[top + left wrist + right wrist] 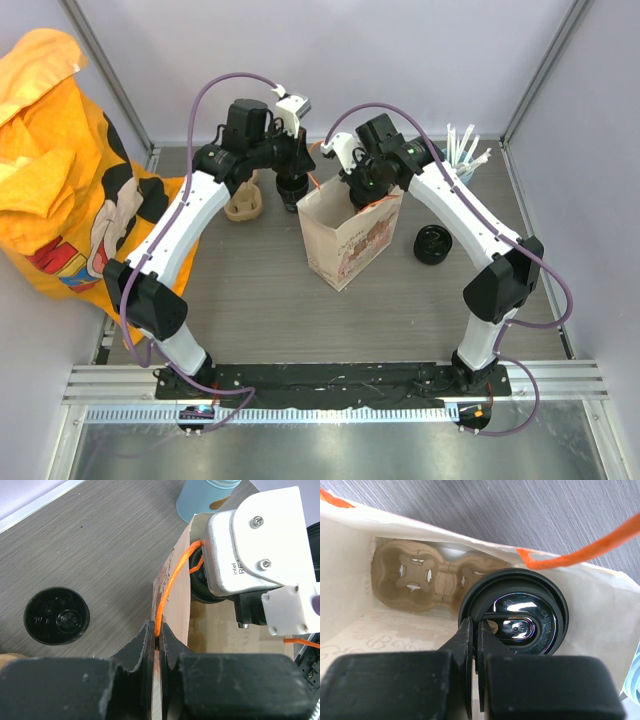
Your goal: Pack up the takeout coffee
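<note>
**Top external view.** A printed brown paper bag (340, 250) stands upright and open at the centre of the grey wood-grain table (260, 300). The left gripper (292, 195) holds the bag's orange cord handle above the rim. The right gripper (365, 195) reaches down into the bag's mouth from the upper right. A small black tapered cup (432, 244) stands on the table just right of the bag, apart from it. A brown pulp cup carrier (243, 205) lies left of the bag, near the left gripper. A light-blue cup of white straws (462, 150) stands at the upper right. A crumpled yellow printed cloth (60, 180) fills the left edge.

**Left wrist view.** The black fingers (145, 640) are drawn narrow, pinching the bag's orange cord handle (170, 580). The small black cup on the table appears at centre left, seen from above. The white camera housing (260, 540) of the other wrist hangs over the bag at the right.

**Right wrist view.** The takeout coffee (520, 615), a black cup under a round black lid embossed "CAUTION HOT", is inside the bag, at centre right of the frame. The right fingers (466, 635) are closed narrow on the lid's lower-left rim. A second brown pulp carrier (415, 577) lies on the bag's floor, to the upper left of the lid.
</note>
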